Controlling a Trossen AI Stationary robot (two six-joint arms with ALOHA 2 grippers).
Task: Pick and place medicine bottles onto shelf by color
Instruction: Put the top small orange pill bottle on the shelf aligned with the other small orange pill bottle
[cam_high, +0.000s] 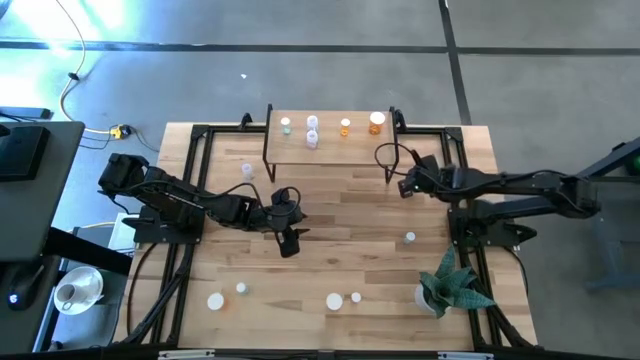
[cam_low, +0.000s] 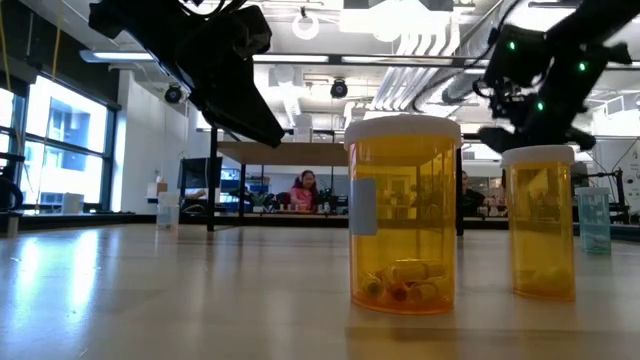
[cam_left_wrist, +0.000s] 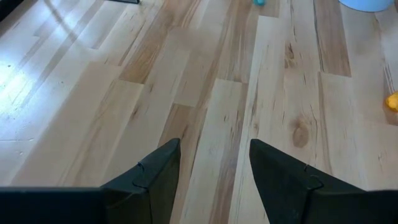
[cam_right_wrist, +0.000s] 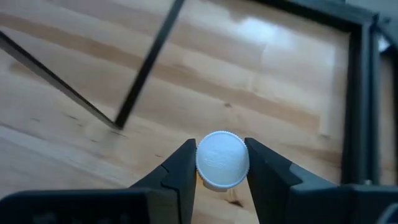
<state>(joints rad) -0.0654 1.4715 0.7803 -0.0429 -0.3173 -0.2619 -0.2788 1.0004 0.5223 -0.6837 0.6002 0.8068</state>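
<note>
My right pincer (cam_right_wrist: 221, 163) pinching a white-capped bottle (cam_right_wrist: 222, 159) between both fingers, near the shelf's (cam_high: 330, 140) right leg, left pincer (cam_left_wrist: 213, 163) spread over bare bench (cam_left_wrist: 112, 106).

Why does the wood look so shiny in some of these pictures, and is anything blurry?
High view: sharp, with bright glare on the floor at top left. Low view: window light sheens the tabletop; the two orange bottles are crisp, the room behind softer. Left wrist view: pale glare across the boards. Right wrist view: a glare patch on the wood beyond the white cap between the right end effector's fingers.
</note>
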